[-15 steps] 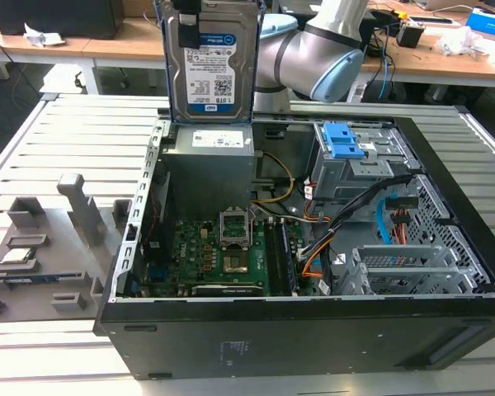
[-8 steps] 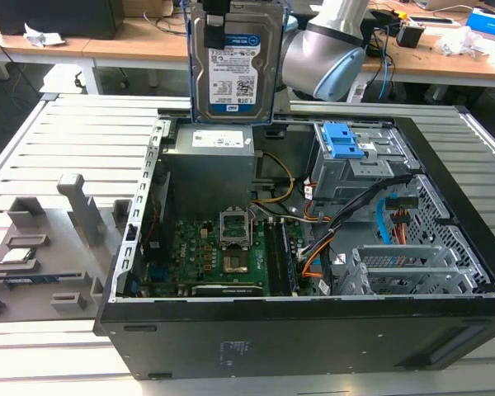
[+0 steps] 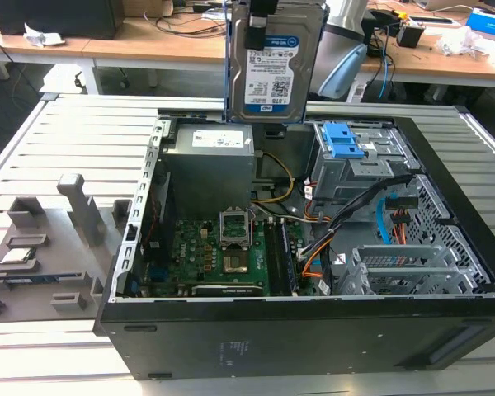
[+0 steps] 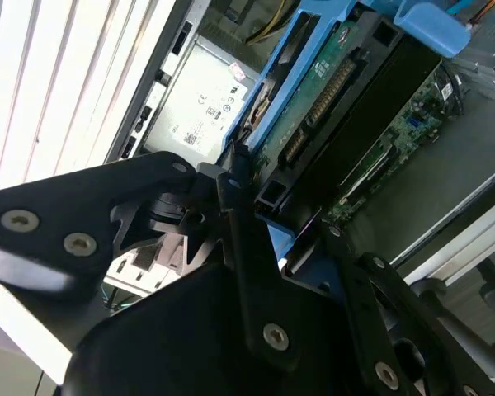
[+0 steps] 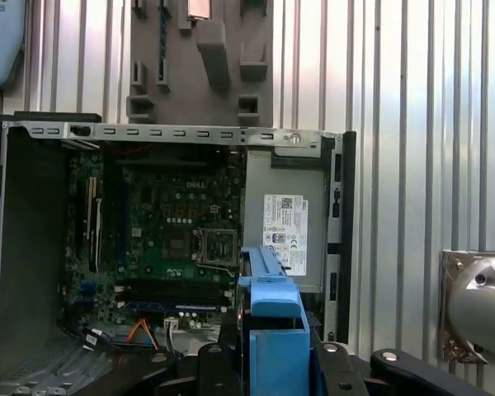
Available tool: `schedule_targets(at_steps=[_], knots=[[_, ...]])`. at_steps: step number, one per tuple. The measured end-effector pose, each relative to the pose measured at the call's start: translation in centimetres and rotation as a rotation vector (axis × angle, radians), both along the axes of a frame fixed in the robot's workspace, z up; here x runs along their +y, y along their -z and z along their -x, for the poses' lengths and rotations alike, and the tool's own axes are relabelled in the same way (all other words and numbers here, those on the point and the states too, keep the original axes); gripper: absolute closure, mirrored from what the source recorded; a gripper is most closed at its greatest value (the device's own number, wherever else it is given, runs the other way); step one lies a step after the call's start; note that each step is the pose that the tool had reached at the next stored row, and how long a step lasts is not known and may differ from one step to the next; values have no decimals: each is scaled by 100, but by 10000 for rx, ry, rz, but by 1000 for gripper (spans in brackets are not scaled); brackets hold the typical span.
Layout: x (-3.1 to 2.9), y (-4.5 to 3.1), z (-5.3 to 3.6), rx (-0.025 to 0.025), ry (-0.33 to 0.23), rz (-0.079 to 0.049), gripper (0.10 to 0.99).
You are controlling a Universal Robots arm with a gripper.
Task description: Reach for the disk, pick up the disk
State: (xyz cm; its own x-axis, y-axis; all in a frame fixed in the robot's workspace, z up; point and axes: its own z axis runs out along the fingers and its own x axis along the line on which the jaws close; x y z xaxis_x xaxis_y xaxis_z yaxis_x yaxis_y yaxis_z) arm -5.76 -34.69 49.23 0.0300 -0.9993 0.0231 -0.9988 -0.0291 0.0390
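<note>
Above the open computer case [image 3: 272, 346], the disk [image 3: 276, 62] hangs upright, its blue bracket clamped in the gripper's [image 4: 272, 206] closed jaws. A ribbed metal table [image 3: 74, 132] lies beneath the case, with cluttered wooden desks [image 3: 165, 45] behind it.

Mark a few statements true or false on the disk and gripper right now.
1. The disk hangs in the air above the open computer case. True.
2. The gripper is open, clear of the disk. False: it is shut on the disk.
3. The disk sits in the grey drive cage. False: it hangs above the case.
4. The disk's label faces the exterior view. True.
5. The grey fixture block lies at the exterior view's right of the case. False: it lies at the left.
</note>
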Motion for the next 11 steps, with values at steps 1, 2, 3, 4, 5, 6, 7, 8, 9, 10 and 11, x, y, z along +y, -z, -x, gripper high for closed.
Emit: schedule_targets(at_steps=[1, 2, 3, 4, 5, 6, 7, 8, 9, 10, 11], knots=[[1, 0, -33, 0, 1, 0, 718], [2, 0, -66, -1, 3, 0, 718], [5, 0, -140, 0, 0, 0, 718], [6, 0, -176, 0, 2, 1, 718], [7, 0, -205, -1, 2, 0, 718], [10, 0, -282, -1, 2, 1, 718], [14, 0, -367, 0, 0, 1, 718], [15, 0, -404, 0, 1, 1, 718], [17, 0, -442, 0, 2, 1, 718], [19, 0, -489, -1, 1, 0, 718], [20, 0, -523, 0, 2, 0, 718]])
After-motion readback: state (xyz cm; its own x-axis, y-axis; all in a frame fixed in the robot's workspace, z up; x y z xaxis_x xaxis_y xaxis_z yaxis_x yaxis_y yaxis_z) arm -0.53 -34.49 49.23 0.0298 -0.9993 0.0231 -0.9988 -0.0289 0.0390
